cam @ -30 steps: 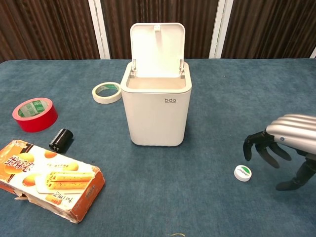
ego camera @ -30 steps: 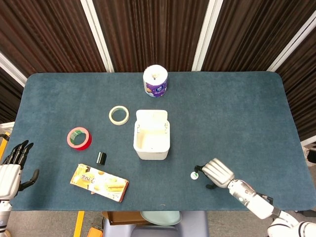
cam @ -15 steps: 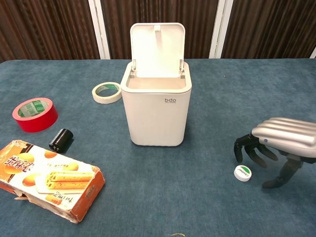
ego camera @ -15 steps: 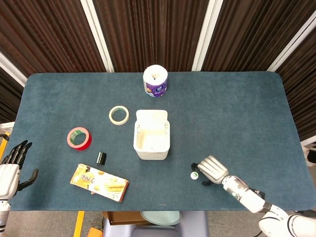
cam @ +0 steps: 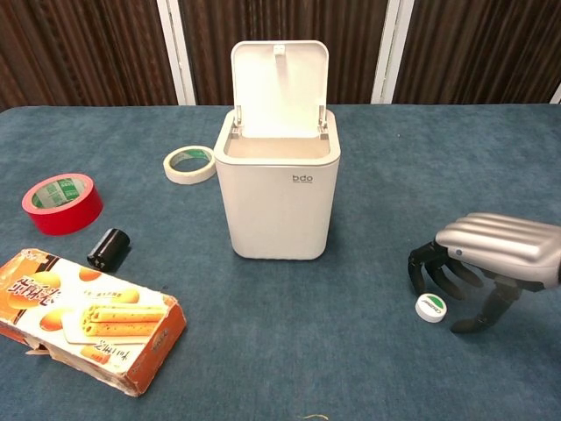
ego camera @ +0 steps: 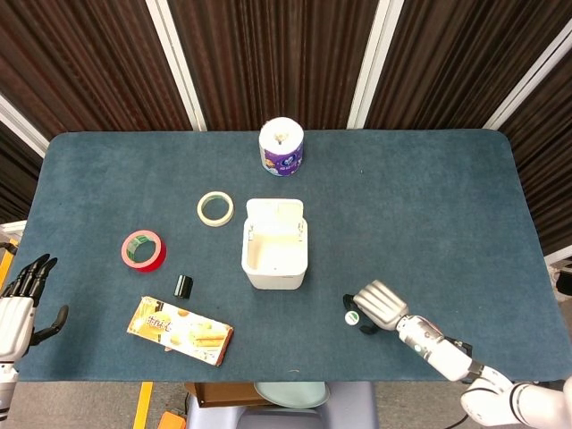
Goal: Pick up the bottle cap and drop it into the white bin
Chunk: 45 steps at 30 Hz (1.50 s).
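The bottle cap [cam: 430, 308] [ego camera: 351, 316] is small, white with a green top, and lies flat on the blue table to the right of the white bin [cam: 278, 188] [ego camera: 274, 244], whose lid stands open. My right hand [cam: 487, 259] [ego camera: 375, 307] is palm-down, low at the table just right of the cap, its dark fingers [cam: 429, 267] curled down behind it and its thumb to the cap's right; nothing is gripped. At the table's front-left edge my left hand [ego camera: 20, 304] hovers with fingers apart and empty; only the head view shows it.
A red tape roll [cam: 61, 203], a cream tape ring [cam: 190, 163], a small black cylinder [cam: 108, 248] and a snack box [cam: 83, 318] lie left of the bin. A tissue roll [ego camera: 281, 147] stands behind it. Bare table stretches right of the bin.
My right hand has slid left and lowered until its fingers and thumb stand around the cap. The cap and my left hand have stayed put.
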{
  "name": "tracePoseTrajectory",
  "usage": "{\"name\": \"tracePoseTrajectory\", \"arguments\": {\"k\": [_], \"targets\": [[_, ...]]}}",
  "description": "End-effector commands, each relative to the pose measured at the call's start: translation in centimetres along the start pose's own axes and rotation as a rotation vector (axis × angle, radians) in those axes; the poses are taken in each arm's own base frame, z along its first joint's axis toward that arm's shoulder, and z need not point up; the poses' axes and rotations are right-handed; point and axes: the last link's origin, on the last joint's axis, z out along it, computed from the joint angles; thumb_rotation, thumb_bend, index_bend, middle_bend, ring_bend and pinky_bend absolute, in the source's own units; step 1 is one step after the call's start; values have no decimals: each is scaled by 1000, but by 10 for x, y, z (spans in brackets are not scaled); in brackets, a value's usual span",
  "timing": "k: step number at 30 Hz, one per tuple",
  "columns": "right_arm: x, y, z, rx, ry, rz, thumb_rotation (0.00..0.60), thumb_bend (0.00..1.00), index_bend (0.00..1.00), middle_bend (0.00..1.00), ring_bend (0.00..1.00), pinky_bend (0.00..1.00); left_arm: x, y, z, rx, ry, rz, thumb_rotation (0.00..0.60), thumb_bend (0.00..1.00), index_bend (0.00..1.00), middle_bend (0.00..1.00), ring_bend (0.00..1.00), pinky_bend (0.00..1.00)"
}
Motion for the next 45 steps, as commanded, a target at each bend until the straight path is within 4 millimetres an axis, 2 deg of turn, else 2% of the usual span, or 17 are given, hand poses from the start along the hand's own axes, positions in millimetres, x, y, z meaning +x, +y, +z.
{"name": "tracePoseTrajectory", "arguments": {"k": [1, 17, 34, 40, 45], "targets": [[-1, 0, 1, 0, -4, 5, 600, 275, 589, 772, 785, 1000, 0, 0, 0, -3, 0, 1, 600, 413, 68, 51, 99, 276], [-5, -1, 6, 6, -17, 37, 600, 278, 563, 791, 803, 1000, 1, 0, 0, 1, -2, -1, 600, 412, 88, 62, 103, 278], [-4, 8, 5, -1, -9, 74, 600, 400, 726, 824, 834, 1000, 0, 0, -1, -3, -4, 3, 600, 413, 101, 67, 117, 287], [8, 14, -4, -11, 79, 85, 600, 399, 729, 824, 834, 1000, 0, 0, -1, -3, -4, 3, 600, 412, 102, 69, 118, 288], [33, 15, -18, -5, 204, 101, 600, 400, 729, 825, 834, 1000, 0, 1, 0, -5, -8, 3, 600, 413, 106, 71, 119, 289]]}}
